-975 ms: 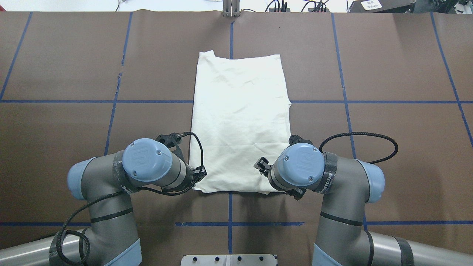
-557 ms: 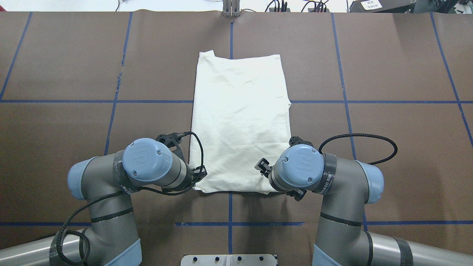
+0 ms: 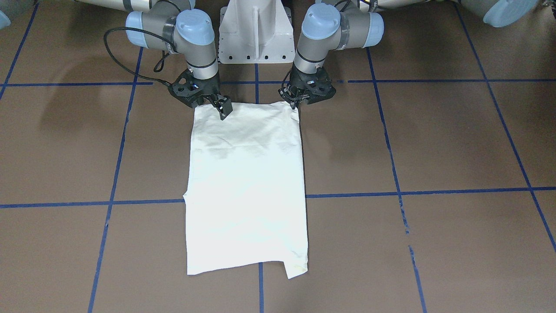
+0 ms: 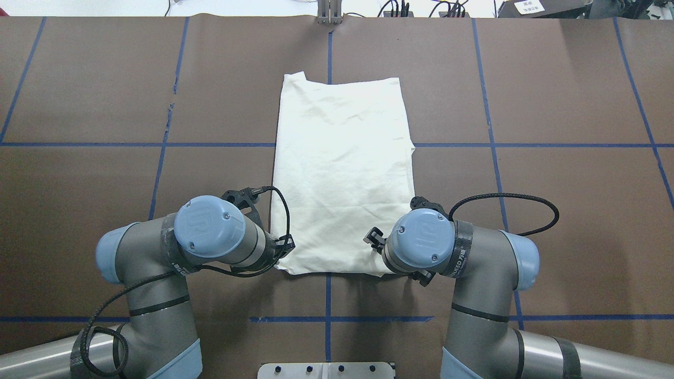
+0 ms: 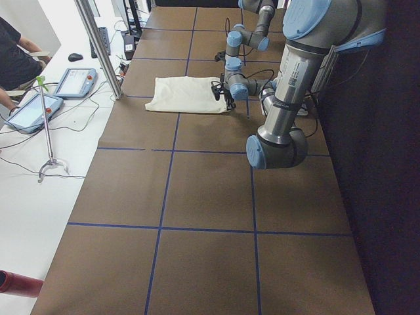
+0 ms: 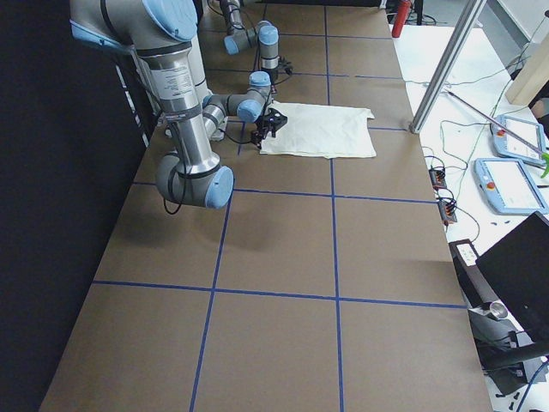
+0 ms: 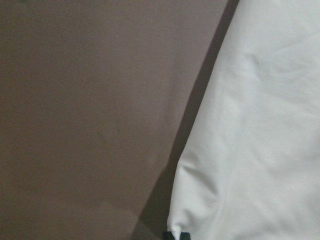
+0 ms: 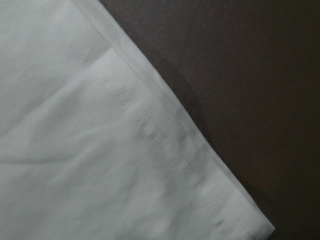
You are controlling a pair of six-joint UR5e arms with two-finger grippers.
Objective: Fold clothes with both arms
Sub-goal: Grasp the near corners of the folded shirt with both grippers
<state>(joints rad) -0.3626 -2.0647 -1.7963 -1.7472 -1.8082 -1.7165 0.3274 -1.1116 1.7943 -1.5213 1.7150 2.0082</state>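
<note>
Here you see T-shirt [image 4: 342, 168], plain side up, folded to long rectangle, flat at centre of table [image 4: 553, 105]. Front-facing view shows right gripper [image 3: 223, 109] and left gripper [image 3: 295, 101] at robot-side corners; overhead view mostly hides both. Jaw state: left closed, right open.

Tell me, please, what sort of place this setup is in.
Probably a robotics lab: the left arm and right arm share a white pedestal at a table papered brown and gridded with blue tape, and teach pendants lie on the floor.
</note>
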